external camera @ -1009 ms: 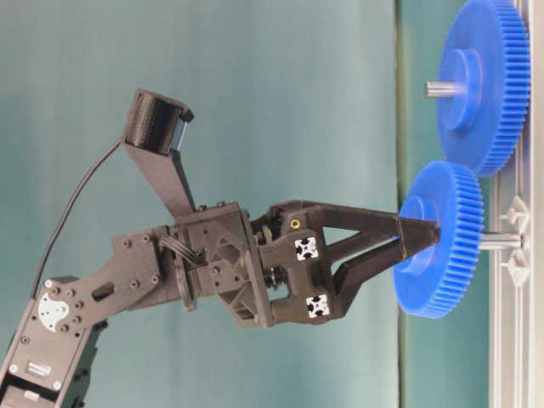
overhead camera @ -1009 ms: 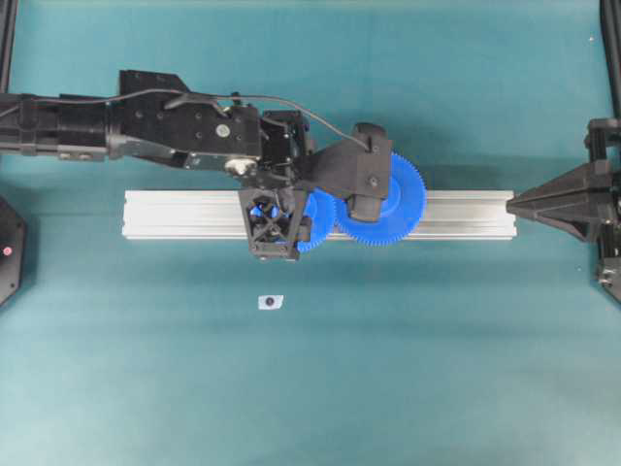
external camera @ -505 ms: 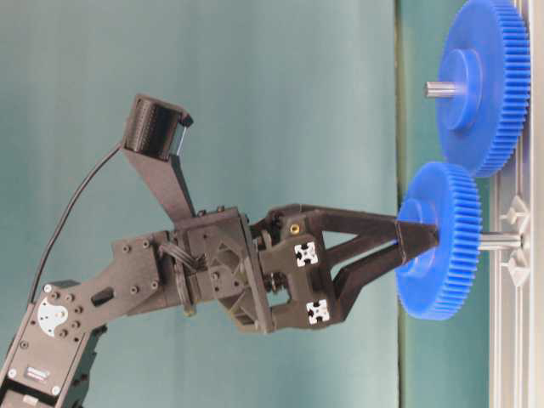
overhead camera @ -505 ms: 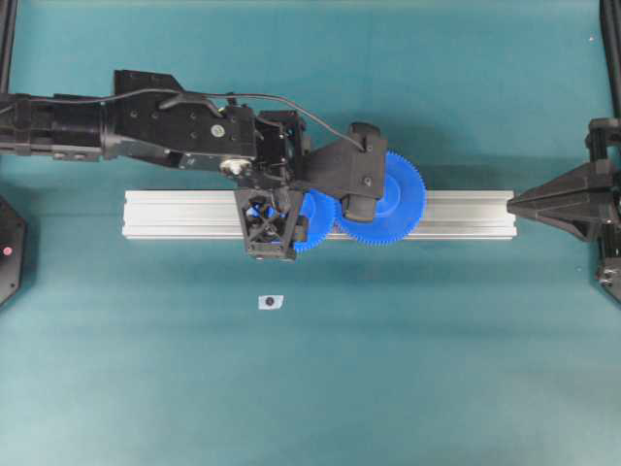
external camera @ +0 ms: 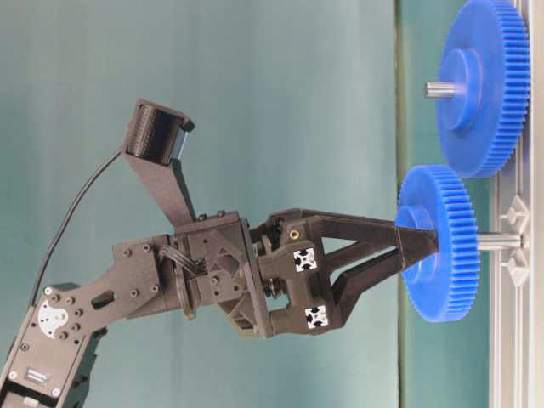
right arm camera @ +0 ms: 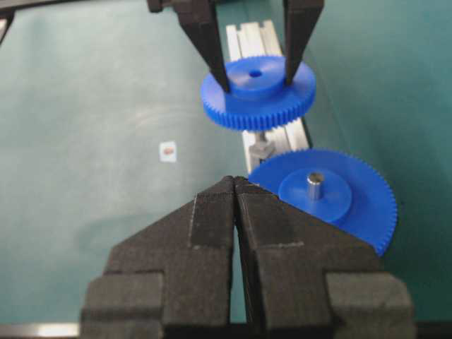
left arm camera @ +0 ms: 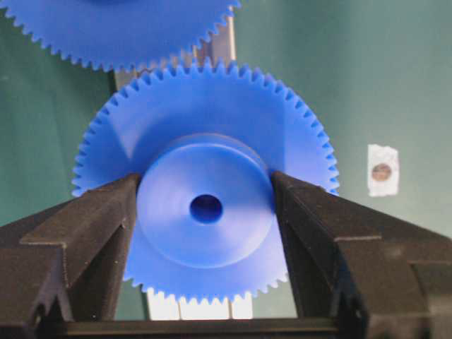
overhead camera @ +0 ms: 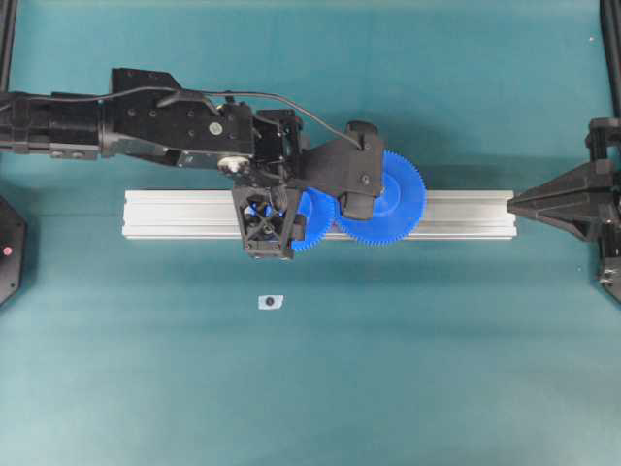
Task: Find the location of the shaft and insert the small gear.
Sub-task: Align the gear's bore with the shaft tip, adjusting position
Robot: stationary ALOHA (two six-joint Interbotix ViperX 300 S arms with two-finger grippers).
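The small gear, blue with a raised hub and a dark centre hole, is held by its hub in my left gripper, whose fingers press on either side. In the table-level view the small gear sits on the tip of the grey shaft, which stands out from the aluminium rail, with a stretch of shaft still bare. From above, the left gripper hides most of the small gear. My right gripper is shut and empty, off the rail's right end.
A larger blue gear with a grey pin centre sits on the rail just right of the small one, their teeth close together. A white sticker with a dark dot lies on the teal mat in front of the rail.
My left gripper has shifted slightly left along the rail with the small gear, and the gear's tilt on the shaft has changed a little. The right gripper has not moved.
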